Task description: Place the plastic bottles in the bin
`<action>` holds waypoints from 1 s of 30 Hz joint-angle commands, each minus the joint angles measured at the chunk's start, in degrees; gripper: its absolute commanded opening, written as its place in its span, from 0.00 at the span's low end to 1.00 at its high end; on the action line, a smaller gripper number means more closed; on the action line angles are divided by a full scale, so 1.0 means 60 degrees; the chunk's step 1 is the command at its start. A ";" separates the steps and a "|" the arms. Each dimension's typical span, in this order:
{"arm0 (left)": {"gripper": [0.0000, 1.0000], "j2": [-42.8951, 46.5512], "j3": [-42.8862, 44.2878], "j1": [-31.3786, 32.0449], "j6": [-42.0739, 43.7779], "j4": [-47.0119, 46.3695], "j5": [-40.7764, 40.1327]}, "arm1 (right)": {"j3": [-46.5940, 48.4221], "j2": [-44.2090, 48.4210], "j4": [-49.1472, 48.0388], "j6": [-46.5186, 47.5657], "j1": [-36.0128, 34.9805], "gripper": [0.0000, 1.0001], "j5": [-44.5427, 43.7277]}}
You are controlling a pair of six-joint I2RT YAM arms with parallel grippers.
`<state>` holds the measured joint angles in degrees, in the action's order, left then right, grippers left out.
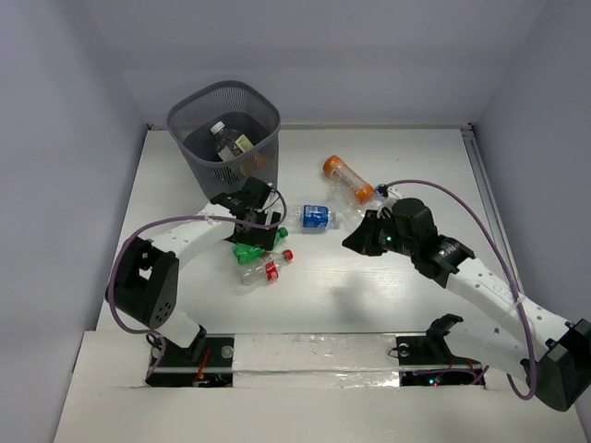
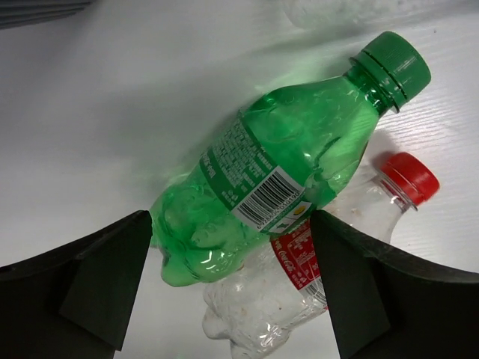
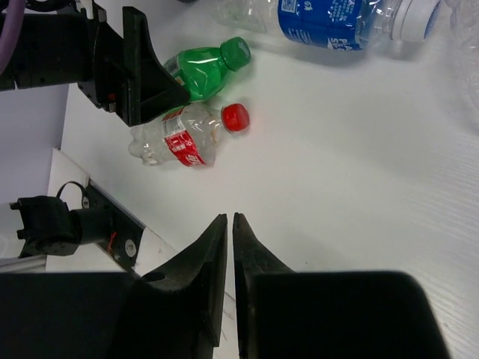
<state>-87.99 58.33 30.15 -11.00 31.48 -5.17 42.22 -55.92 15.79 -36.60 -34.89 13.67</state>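
A green bottle [image 2: 284, 157] with a green cap lies on the white table, resting on a clear bottle with a red cap and red label [image 2: 299, 277]. My left gripper [image 2: 230, 218] is open, its fingers on either side of the green bottle's lower body. From above, the left gripper [image 1: 259, 231] is over the green bottle [image 1: 247, 251] and the clear bottle [image 1: 263, 269]. My right gripper [image 3: 230, 218] is shut and empty, hovering over bare table at mid-right [image 1: 351, 244]. A blue-labelled bottle [image 1: 314, 218] and an orange bottle [image 1: 346, 177] lie between the grippers. The mesh bin [image 1: 189, 120] stands at the back left.
The bin holds bottles, among them a clear one with a white cap [image 1: 224, 140]. Walls close the table at the back and both sides. The right wrist view shows the left gripper's fingers [image 3: 142, 71] beside the green bottle [image 3: 206, 67].
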 commanded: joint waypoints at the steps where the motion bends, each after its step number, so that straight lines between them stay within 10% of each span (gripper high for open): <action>1: 0.83 -0.0277 0.0240 -0.0030 0.0428 -0.0003 0.0552 | 0.0302 -0.0113 -0.0420 0.0226 -0.0029 0.14 0.0153; 7: 0.83 -0.0292 0.0021 -0.0030 0.0355 -0.0003 0.1388 | 0.0303 -0.0113 -0.0362 0.0182 -0.0029 0.24 0.0153; 14: 0.80 -0.0555 -0.0111 -0.0030 0.0106 0.0128 0.1696 | 0.0200 -0.0172 -0.0420 0.0079 -0.0029 0.59 0.0270; 21: 0.47 -0.0395 -0.0199 -0.0030 -0.0114 0.0070 0.1975 | 0.0259 -0.0567 -0.0902 -0.0228 -0.0277 0.87 0.0607; 30: 0.35 0.1886 0.0107 -0.0030 -0.0860 0.0728 0.2677 | 0.0127 -0.1928 -0.1737 -0.1326 -0.1944 1.00 0.0168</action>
<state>-85.10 56.86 30.00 -13.65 33.45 7.79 42.26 -65.47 10.55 -41.28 -42.74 15.92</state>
